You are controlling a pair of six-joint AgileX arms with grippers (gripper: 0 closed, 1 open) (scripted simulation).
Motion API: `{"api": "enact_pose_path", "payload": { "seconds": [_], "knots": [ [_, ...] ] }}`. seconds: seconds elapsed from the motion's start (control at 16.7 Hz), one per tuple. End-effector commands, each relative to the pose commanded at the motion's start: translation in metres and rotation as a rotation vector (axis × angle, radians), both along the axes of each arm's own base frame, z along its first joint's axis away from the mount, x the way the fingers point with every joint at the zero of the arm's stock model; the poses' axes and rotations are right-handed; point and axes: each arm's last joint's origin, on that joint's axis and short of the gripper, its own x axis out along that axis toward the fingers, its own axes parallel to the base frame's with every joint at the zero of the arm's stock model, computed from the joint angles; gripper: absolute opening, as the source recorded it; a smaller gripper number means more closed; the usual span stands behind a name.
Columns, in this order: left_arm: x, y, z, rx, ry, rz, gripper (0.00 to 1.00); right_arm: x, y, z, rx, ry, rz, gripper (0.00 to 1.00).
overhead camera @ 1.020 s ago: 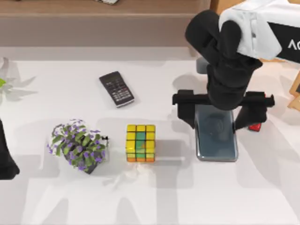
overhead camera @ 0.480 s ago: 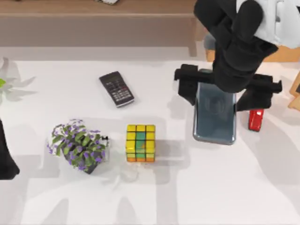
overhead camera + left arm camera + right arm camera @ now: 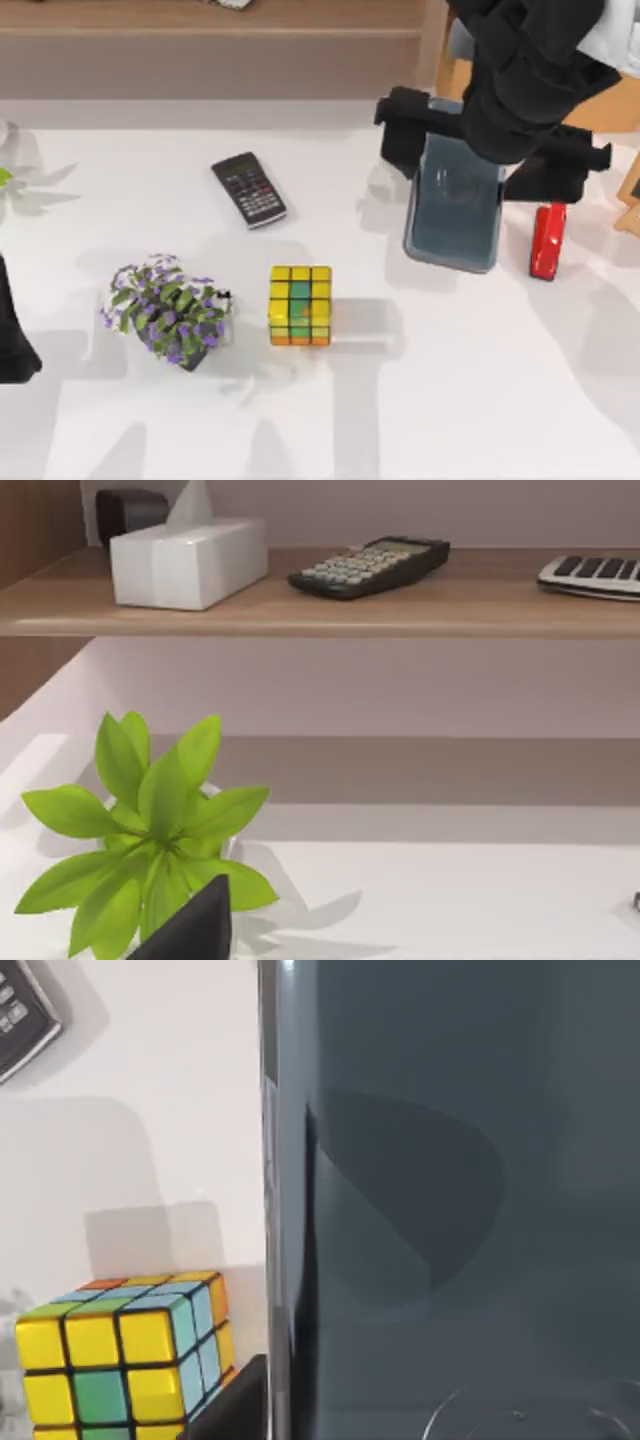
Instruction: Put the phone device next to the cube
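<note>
While the right gripper [image 3: 490, 150] is clamped on the phone device [image 3: 455, 215], lifted above the table's right side, the cube [image 3: 300, 305] sits well apart to its left. Pickup done; carry and placing beside the cube remain. Left arm parked at left edge.

Bare white table [image 3: 440, 380] lies open at the cube's [image 3: 300, 305] three and six o'clock, while a purple-flowered plant [image 3: 168, 308] blocks nine o'clock and a black calculator [image 3: 249, 189] sits toward eleven.
</note>
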Motion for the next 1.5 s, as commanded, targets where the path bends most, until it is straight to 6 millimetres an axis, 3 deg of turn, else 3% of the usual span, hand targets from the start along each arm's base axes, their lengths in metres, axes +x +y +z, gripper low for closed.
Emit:
{"api": "enact_pose_path", "payload": {
  "seconds": [0.36, 0.66, 1.08, 1.5],
  "knots": [
    [0.000, 0.000, 0.000, 0.000, 0.000, 0.000, 1.00, 0.002, 0.001, 0.008, 0.030, -0.052, 0.004, 0.00],
    [0.000, 0.000, 0.000, 0.000, 0.000, 0.000, 1.00, 0.007, 0.005, -0.005, 0.022, -0.044, 0.035, 0.00],
    [0.000, 0.000, 0.000, 0.000, 0.000, 0.000, 1.00, 0.015, 0.013, -0.051, -0.035, 0.050, 0.105, 0.00],
    [0.000, 0.000, 0.000, 0.000, 0.000, 0.000, 1.00, 0.014, 0.015, -0.126, -0.136, 0.237, 0.160, 0.00]
  ]
}}
